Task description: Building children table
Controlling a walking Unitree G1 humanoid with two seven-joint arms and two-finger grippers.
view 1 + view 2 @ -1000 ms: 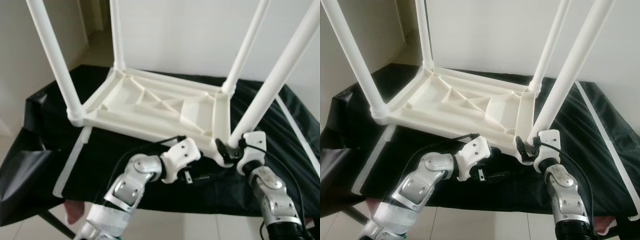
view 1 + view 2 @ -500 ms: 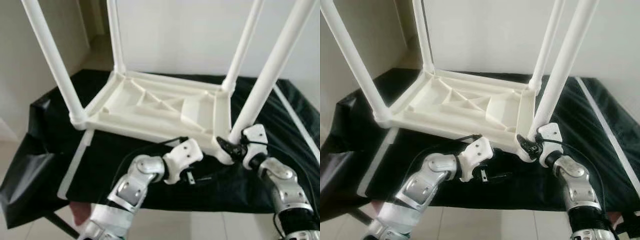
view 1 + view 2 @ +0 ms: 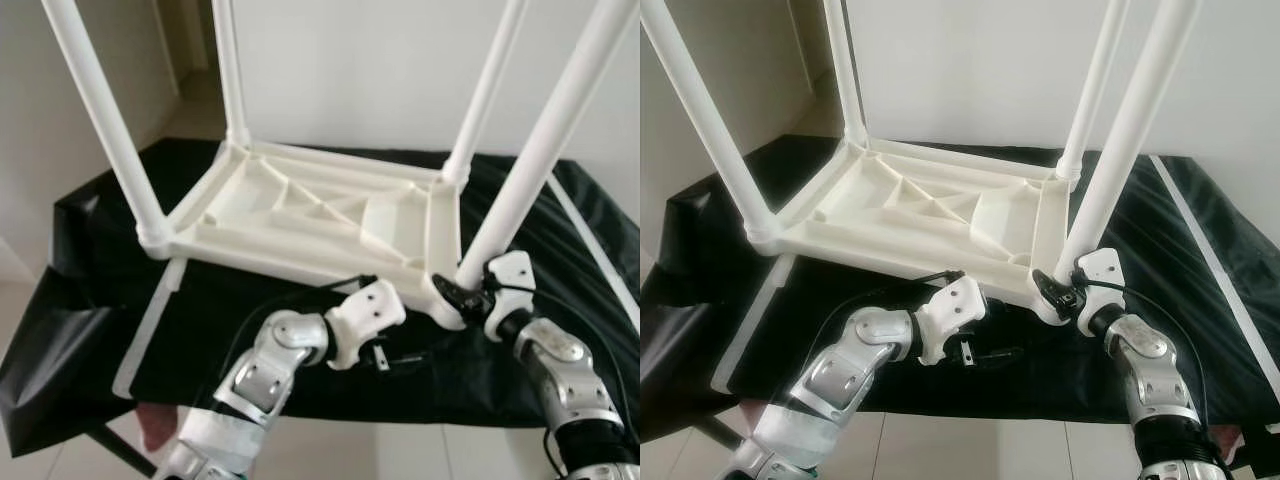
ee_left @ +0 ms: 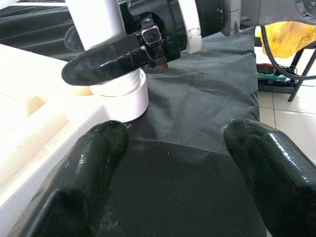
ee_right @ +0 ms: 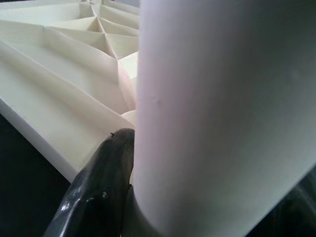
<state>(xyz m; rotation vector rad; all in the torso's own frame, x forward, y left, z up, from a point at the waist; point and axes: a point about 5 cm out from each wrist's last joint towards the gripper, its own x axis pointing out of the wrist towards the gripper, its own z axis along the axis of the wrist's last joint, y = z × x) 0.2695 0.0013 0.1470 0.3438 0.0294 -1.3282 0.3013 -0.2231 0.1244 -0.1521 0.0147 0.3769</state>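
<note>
Shifted slightly at the near right leg of the upturned table, right hand clasping its base, left hand released nearby, seating nearly done.

White plastic children's table lies upside down on black cloth; four legs stand upright.

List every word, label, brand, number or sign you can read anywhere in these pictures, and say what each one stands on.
None can be read.
The upside-down white table, its legs and the black cloth carry no print.
The left gripper, the right gripper and both silver arms bear no readable label.
</note>
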